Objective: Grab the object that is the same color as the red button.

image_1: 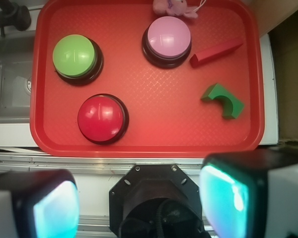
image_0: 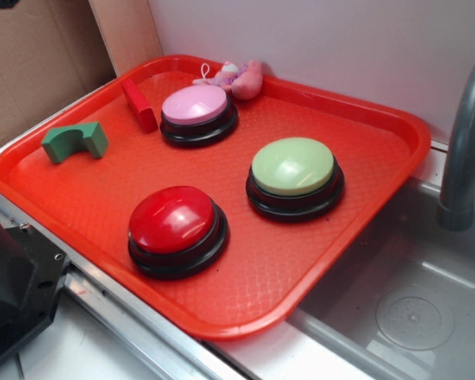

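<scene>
The small red bar-shaped object [image_0: 139, 104] [image_1: 216, 52] lies on the orange-red tray [image_0: 348, 206] [image_1: 139, 134], just beside the pink-domed button [image_0: 198, 112] [image_1: 168, 40]. The red button [image_0: 176, 228] [image_1: 102, 118] sits near the tray's front edge. My gripper [image_1: 141, 201] hangs high above the robot base, off the tray's near side, open with nothing between its teal-padded fingers [image_1: 57, 208]. In the exterior view the gripper itself does not show.
A green arch block [image_0: 75, 142] [image_1: 222, 99] and a pale green-domed button [image_0: 294, 176] [image_1: 75, 58] also sit on the tray, with a small pink plush toy [image_0: 233, 77] [image_1: 176, 7] at its far edge. A sink basin [image_0: 412, 301] with a grey faucet [image_0: 465, 146] adjoins the tray.
</scene>
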Controlling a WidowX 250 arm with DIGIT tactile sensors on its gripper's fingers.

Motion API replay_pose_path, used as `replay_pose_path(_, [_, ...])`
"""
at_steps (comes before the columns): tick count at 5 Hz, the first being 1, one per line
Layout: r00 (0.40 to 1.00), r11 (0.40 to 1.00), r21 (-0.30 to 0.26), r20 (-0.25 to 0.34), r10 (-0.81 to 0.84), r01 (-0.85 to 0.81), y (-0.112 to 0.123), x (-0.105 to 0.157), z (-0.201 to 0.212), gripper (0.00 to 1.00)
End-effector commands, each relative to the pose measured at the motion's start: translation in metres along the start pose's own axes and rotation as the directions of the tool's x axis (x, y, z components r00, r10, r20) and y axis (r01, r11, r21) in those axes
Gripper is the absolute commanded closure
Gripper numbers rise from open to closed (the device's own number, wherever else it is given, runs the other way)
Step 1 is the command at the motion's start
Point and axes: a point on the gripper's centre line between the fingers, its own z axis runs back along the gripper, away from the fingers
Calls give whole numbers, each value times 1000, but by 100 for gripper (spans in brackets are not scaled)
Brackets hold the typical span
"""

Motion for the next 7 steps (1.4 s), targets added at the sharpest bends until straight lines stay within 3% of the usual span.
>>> replay_pose_path(1, [1000, 1000, 0, 0, 0, 0, 0, 0, 0, 0])
replay_pose_path(2, [992, 993, -17, 36, 118, -118, 8, 7, -9, 0])
replay_pose_path(4, [937, 937, -40, 41, 348, -347, 47, 38, -40, 0])
replay_pose_path(6, [669, 684, -77, 154, 727, -726, 97, 67, -86, 0])
replay_pose_path(7, [589, 603, -88, 142, 796, -793, 113, 79, -103, 0])
